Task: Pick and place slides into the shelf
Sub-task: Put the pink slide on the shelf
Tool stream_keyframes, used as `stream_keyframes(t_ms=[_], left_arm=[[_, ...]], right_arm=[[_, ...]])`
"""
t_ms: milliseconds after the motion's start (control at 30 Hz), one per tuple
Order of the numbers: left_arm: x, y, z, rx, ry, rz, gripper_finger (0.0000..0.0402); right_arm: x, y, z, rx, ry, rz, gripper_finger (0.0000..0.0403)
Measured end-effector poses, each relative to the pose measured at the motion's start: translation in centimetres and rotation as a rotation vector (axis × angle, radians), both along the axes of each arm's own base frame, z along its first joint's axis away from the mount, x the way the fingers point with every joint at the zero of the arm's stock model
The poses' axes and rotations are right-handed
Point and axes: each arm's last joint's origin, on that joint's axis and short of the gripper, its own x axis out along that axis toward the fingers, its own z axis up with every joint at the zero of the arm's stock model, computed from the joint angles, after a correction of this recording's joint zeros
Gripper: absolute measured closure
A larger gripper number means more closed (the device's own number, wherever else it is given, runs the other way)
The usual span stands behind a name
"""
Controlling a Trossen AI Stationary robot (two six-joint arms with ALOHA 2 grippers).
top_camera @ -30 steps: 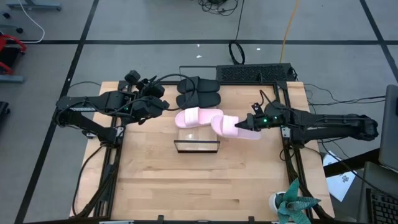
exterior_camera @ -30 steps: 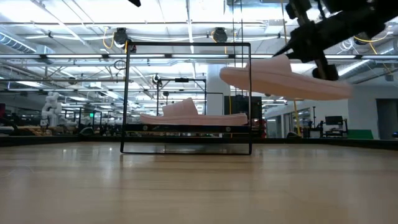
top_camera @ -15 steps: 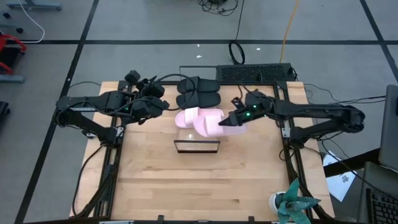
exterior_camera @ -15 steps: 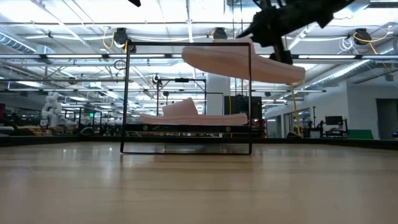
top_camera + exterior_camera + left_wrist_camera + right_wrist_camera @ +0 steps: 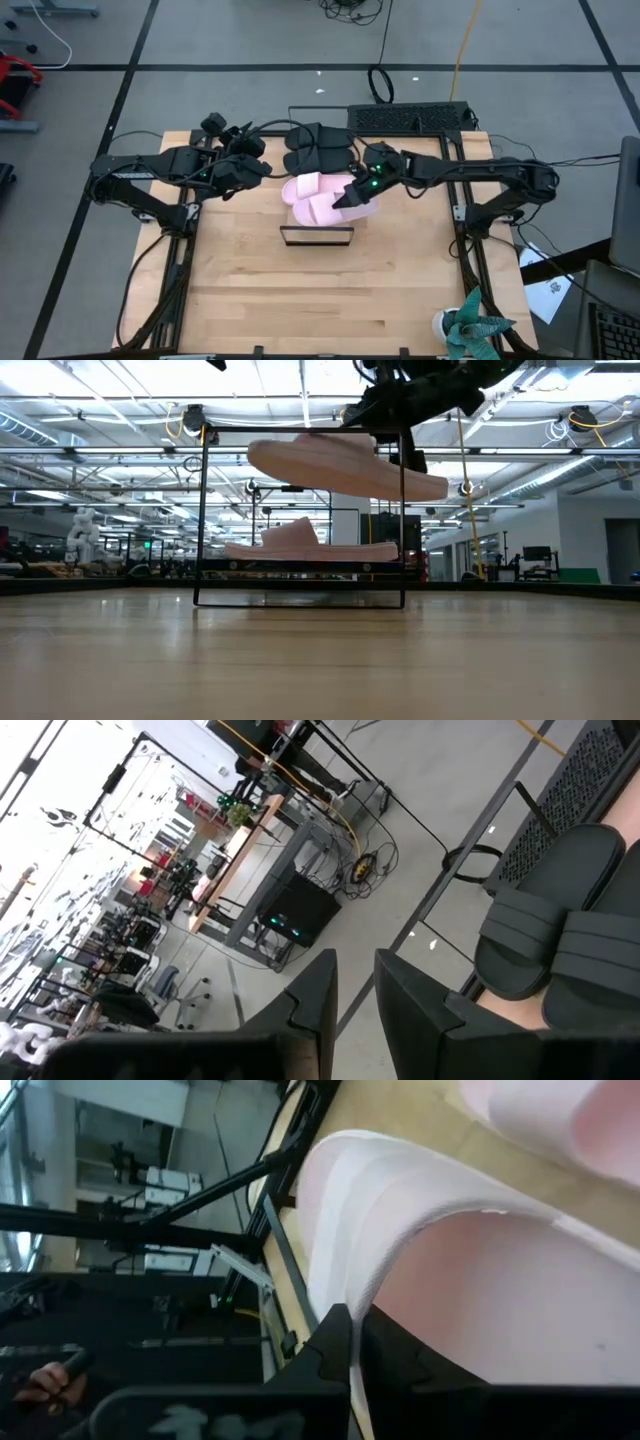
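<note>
1. Your right hand is clamped on the strap of a pink slide, holding it in the air over the shelf, level with the top bar of the frame in the low view.
2. The other pink slide already lies on the shelf board, so by the look of it three of the four are placed and the last is about to follow.
3. From above, the carried slide overlaps its mate; you will likely have to lower it alongside, not on top.
4. The black pair sits side by side on the far part of the shelf, already placed.
5. Your left hand waits to the left of the black pair, holding nothing; its wrist view shows the fingers with a narrow gap between them.
6. Judged from this, you are nearly done: only the pink one in hand remains.
</note>
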Motion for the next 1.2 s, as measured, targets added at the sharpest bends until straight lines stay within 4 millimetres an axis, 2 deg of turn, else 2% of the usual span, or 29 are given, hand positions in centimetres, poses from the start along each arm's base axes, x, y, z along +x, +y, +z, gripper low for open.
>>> stream_keyframes(t_ms=[333, 1033, 1200], left_arm=[[0.0, 0.0, 0.0, 0.000, 0.001, 0.000, 0.0323], [0.0, 0.0, 0.0, 0.001, 0.002, 0.000, 0.0323], [0.0, 0.0, 0.0, 0.001, 0.002, 0.000, 0.0323]], right_arm=[[1.9, -0.2, -0.7, 0.050, -0.027, 0.059, 0.0403], [2.1, -0.5, -0.6, 0.010, -0.034, -0.045, 0.0403], [2.5, -0.2, -1.4, 0.020, -0.002, -0.066, 0.0403]])
